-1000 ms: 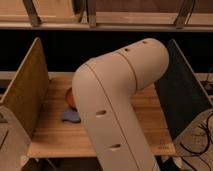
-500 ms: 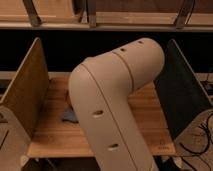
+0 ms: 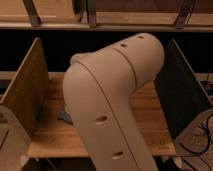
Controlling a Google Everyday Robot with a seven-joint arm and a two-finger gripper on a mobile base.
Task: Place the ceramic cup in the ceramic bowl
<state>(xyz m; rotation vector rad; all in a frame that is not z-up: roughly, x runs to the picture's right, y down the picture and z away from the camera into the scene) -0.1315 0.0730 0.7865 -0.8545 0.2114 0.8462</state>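
Note:
My beige arm fills the middle of the camera view and covers most of the wooden table. The gripper is hidden behind the arm and does not show. The ceramic cup and the ceramic bowl are both hidden behind the arm. Only a small corner of a blue-grey pad shows at the arm's left edge, lying on the table.
A wooden side panel stands at the table's left and a dark panel at its right. A dark shelf space runs behind the table. Cables hang at the lower right.
The arm has swung a little to the left and now covers the reddish-orange bowl edge that showed at its left side one second ago.

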